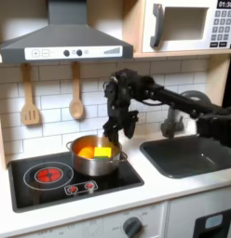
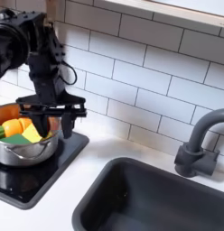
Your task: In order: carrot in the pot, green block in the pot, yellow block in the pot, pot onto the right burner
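— So where did the pot (image 1: 97,158) stand, and what was in it?

— It sat on the cooktop (image 1: 33,186), on the burner nearer the sink (image 1: 197,153), toward the cooktop's edge at the first exterior view's right. Inside lay the carrot (image 2: 16,126), the green block (image 2: 14,139) and the yellow block (image 2: 32,133), all below the rim.

— And the claw (image 2: 52,115)?

— It hung just over the pot's rim on the sink side, its jaws spread apart and holding nothing. Whether a fingertip touched the rim, I couldn't tell; both exterior views were too coarse there.

— How would the pot handle for the slide?

— I judged it stiff, light and slippery: thin shiny steel with straight walls, likely to skate easily on the smooth glass. Its toy load weighed little and might rattle. The rim looked the best hold, one finger inside the wall and one outside, or a low push against the side.
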